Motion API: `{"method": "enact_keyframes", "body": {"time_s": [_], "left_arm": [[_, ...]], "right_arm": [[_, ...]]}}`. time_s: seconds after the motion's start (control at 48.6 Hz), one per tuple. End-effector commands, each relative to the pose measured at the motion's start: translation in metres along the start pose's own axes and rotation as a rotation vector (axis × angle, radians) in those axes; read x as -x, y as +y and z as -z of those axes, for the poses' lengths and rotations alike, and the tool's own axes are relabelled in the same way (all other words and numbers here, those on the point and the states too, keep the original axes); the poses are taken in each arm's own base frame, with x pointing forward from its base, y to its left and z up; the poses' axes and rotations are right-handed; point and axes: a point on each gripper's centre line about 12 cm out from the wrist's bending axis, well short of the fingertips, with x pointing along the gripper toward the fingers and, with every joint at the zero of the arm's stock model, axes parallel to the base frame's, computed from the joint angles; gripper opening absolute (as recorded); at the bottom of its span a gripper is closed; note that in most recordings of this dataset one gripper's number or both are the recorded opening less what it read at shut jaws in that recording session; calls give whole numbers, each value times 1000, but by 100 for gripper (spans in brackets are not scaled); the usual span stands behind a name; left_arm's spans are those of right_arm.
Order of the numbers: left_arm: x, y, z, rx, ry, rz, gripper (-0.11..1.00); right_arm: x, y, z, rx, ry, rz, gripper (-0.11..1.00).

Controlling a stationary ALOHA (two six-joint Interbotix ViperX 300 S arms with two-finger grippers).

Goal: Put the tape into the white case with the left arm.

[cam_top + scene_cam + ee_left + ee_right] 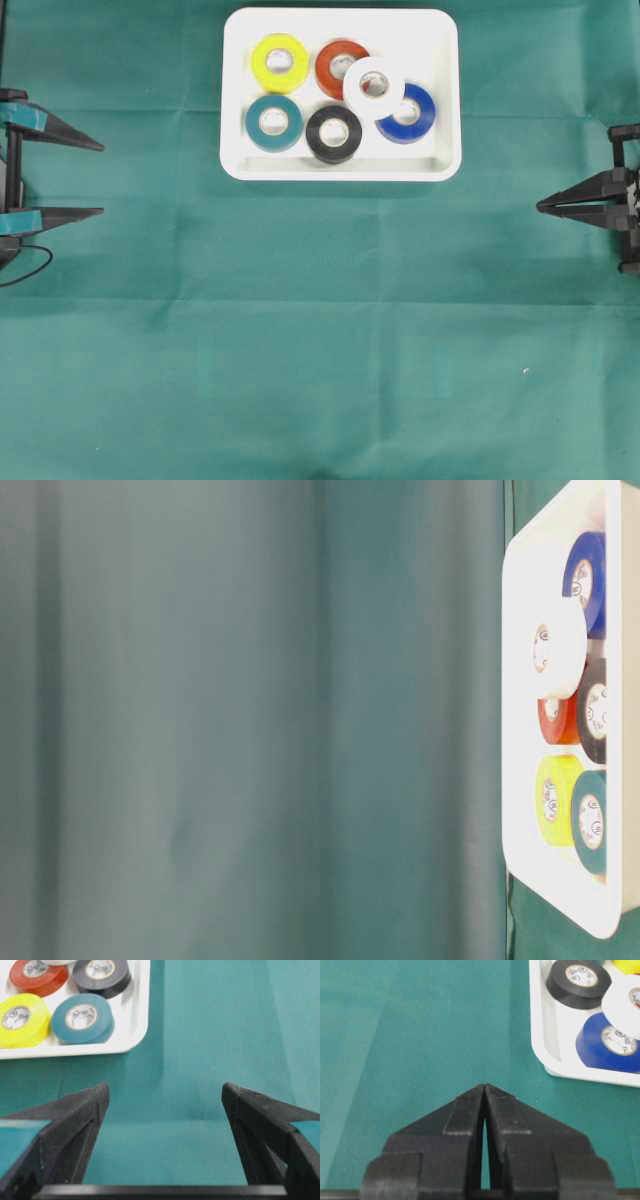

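My left hand (95, 180): fingers spread wide, nothing between them; it hangs at the near-left edge of the green surface (320, 330), well apart from the case.
My right hand (545, 206): fingers pressed together at the tips, empty, parked at the opposite side.
White case (340, 170): ahead of my left hand and off to one side, resting flat on the surface.
Tape: six rolls already lie inside the case: yellow roll (279, 62), red roll (340, 66), white roll (373, 87), blue roll (407, 113), teal roll (274, 122), black roll (334, 133). The white one leans on the red and blue; the rest lie flat.
Loose tape: I see none on the surface outside the case.
Progress: I judge the job finished, or nearly so.
Handling: these rolls look light, stiff and smooth-sided, not fragile; probably a little slick on the outer wrap.
Where to grip: across the outer rim, one finger each side, or one finger through the core.
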Motion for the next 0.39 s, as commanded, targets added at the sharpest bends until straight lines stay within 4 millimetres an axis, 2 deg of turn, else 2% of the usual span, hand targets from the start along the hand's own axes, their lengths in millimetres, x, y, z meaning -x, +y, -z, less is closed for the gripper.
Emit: {"method": "enact_keyframes", "body": {"time_s": [0.0,0.37], "left_arm": [[1,0,-5,2,-23,0,98],[9,0,-4,1,-90,-7,98]], "right_arm": [[-1,0,-4,-2,-14,1,-9],[-1,0,-4,-2,-14,1,-9]]}}
